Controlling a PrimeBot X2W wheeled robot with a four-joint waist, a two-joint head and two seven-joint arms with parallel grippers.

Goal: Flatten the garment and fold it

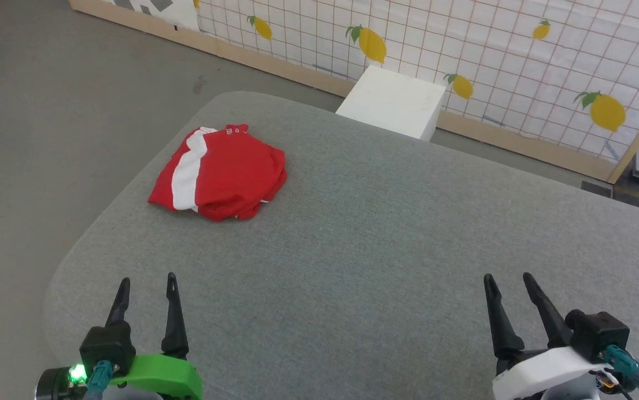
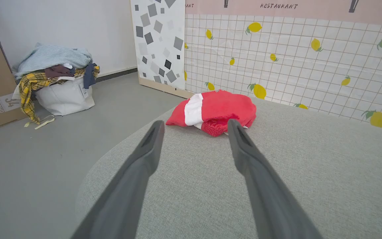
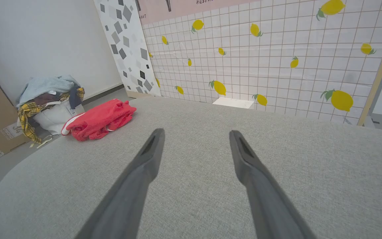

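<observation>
The shorts [image 1: 219,172] lie in a crumpled, doubled-over heap on the tabletop [image 1: 352,250], close to its left edge and toward its far end. Nothing is spread yet, so flattening looks like the first job. The left claw [image 1: 148,280] and right claw [image 1: 508,278] hover over the tabletop's near edge, well apart. Both are fully spread and empty, likely a ready pose that keeps the cloth in plain sight. The white stripe [image 1: 189,172] runs roughly along the tabletop's left edge, so the heap's long axis probably lies that way. The white print [image 1: 233,131] points at the tabletop's far edge.
</observation>
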